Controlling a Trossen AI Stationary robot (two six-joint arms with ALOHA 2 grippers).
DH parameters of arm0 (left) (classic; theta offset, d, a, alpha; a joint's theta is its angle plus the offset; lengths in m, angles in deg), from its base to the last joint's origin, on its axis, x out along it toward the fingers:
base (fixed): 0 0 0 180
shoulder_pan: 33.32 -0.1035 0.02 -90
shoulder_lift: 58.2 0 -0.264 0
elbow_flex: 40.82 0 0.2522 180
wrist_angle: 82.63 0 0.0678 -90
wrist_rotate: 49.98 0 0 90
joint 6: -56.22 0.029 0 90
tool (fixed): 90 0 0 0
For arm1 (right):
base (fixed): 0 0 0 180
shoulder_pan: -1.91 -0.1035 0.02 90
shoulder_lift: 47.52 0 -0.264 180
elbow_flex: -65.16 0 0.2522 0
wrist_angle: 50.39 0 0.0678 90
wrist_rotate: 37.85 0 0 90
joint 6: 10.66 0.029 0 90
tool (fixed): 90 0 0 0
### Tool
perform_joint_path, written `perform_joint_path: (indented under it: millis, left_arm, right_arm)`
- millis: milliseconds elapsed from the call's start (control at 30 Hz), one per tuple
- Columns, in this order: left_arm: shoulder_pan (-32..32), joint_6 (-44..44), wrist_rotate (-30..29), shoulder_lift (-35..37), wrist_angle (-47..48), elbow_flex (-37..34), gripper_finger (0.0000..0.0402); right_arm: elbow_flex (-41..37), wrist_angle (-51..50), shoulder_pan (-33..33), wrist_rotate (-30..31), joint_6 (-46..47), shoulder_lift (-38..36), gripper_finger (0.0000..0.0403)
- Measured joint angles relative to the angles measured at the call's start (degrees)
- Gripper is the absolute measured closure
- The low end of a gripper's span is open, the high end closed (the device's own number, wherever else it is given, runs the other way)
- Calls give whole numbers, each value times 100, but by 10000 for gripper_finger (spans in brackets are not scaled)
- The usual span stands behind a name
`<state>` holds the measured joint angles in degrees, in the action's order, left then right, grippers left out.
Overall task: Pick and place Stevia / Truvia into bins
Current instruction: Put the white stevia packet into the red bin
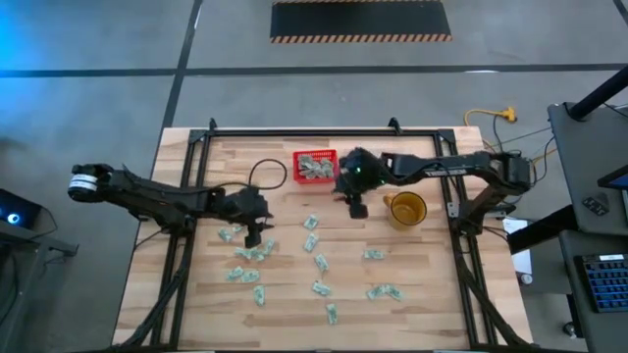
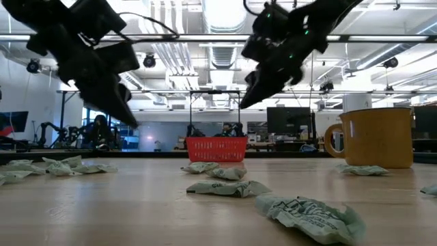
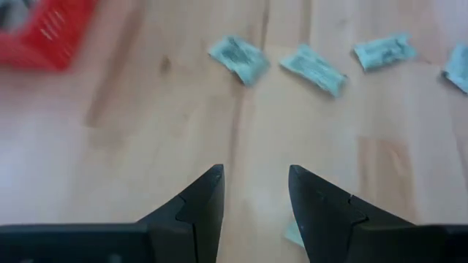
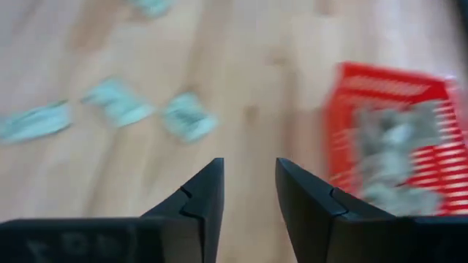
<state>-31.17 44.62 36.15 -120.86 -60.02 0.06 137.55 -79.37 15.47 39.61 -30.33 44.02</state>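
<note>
Crumpled pale green paper sachets (image 2: pixel 311 217) litter the wooden bench (image 1: pixel 422 294) below both spread, empty tools, the right tool (image 1: pixel 355 208) just beside the filled red latticed basket (image 1: pixel 316 166), the left tool (image 1: pixel 253 235) over sachets, probably next to pinch one.

We see a mustard-yellow ceramic mug (image 1: pixel 405 209) standing upright on the pale wooden slatted table (image 1: pixel 422 294), its handle toward the table's middle.

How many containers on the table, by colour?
Red basket: 1
Yellow mug: 1
Total: 2
</note>
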Motion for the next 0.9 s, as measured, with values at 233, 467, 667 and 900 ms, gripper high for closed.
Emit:
perform_joint_path:
  millis: [233, 467, 667, 900]
  left_arm:
    - [668, -810, -481, 0, -63, -193, 265]
    - [1120, -1498, -875, 0, -70, -241, 265]
    - [1260, -1514, -1015, 0, -86, -241, 265]
    - [1260, -1663, -957, -539, -263, -252, 265]
  right_arm:
    - [-105, -1075, -779, 1, 410, -355, 304]
    - [-251, -1111, -1219, 70, 371, -419, 318]
    - [-251, -1076, -1215, 107, 543, -417, 332]
    - [-353, -1074, -1216, 217, 769, -417, 339]
